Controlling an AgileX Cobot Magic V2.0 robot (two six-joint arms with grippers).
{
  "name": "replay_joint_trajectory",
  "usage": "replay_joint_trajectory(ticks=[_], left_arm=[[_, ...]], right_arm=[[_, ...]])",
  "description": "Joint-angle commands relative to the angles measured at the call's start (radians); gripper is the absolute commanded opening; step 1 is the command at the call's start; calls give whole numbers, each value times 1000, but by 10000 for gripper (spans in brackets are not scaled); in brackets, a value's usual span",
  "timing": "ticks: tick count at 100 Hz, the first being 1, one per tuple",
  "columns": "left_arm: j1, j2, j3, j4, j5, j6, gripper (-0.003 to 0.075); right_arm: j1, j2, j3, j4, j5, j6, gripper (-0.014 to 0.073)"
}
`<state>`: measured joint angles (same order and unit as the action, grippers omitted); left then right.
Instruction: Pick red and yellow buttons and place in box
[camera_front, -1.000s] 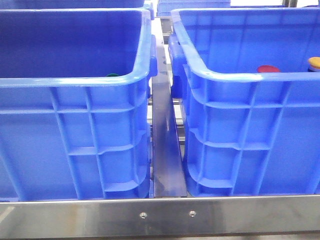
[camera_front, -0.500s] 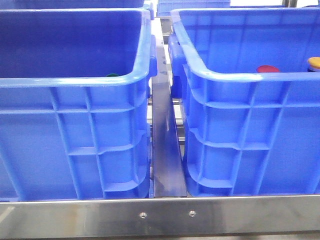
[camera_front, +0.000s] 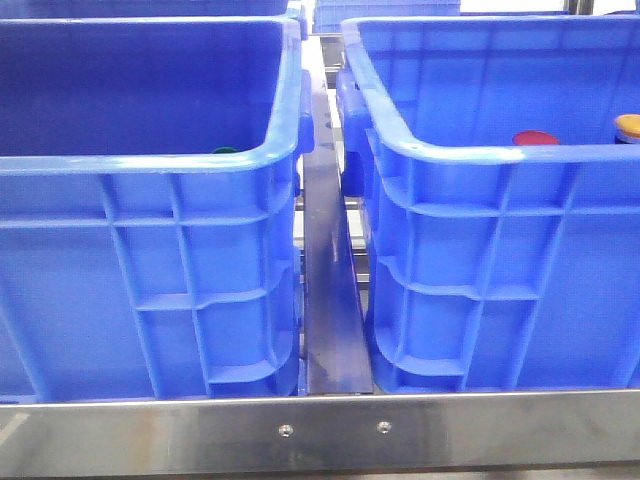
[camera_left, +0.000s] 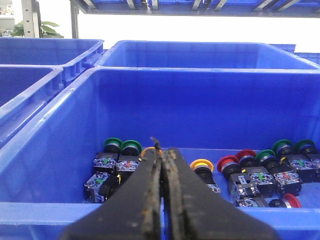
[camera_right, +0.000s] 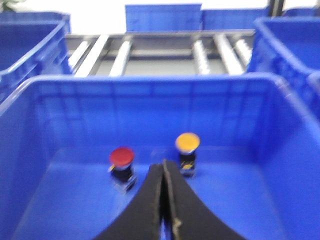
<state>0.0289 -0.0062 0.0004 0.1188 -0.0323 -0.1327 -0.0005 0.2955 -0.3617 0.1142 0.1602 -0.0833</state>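
Note:
In the right wrist view, a red button (camera_right: 122, 156) and a yellow button (camera_right: 187, 142) stand on the floor of the box (camera_right: 150, 82), a deep blue crate. My right gripper (camera_right: 164, 166) hangs shut and empty just short of them, between the two. In the front view the same red button (camera_front: 536, 138) and yellow button (camera_front: 628, 126) peek over the rim of that box (camera_front: 470, 153). My left gripper (camera_left: 161, 150) is shut and empty above a second crate (camera_left: 190, 72). On that crate's floor lie yellow buttons (camera_left: 202, 164) and red buttons (camera_left: 228, 163).
Green buttons (camera_left: 113, 145) and switch blocks (camera_left: 106, 163) share the left crate's floor; one green button (camera_front: 225, 151) shows in the front view. A steel rail (camera_front: 330, 300) separates the two crates. More blue crates (camera_left: 30, 50) and conveyor rollers (camera_right: 200, 50) stand behind.

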Motion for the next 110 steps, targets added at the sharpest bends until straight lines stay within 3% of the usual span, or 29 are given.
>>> replay_joint_trajectory(ticks=[1, 41, 68, 110], left_arm=[[5, -29, 46, 1, -79, 2, -19], [5, -29, 46, 1, -79, 2, -19], [5, -29, 46, 1, -79, 2, -19], [5, -29, 46, 1, -79, 2, -19]], right_arm=[[0, -41, 15, -114, -151, 97, -67], [0, -337, 283, -121, -232, 146, -67], [0, -331, 378, -121, -352, 172, -67], [0, -331, 377, -120, -339, 174, -67]])
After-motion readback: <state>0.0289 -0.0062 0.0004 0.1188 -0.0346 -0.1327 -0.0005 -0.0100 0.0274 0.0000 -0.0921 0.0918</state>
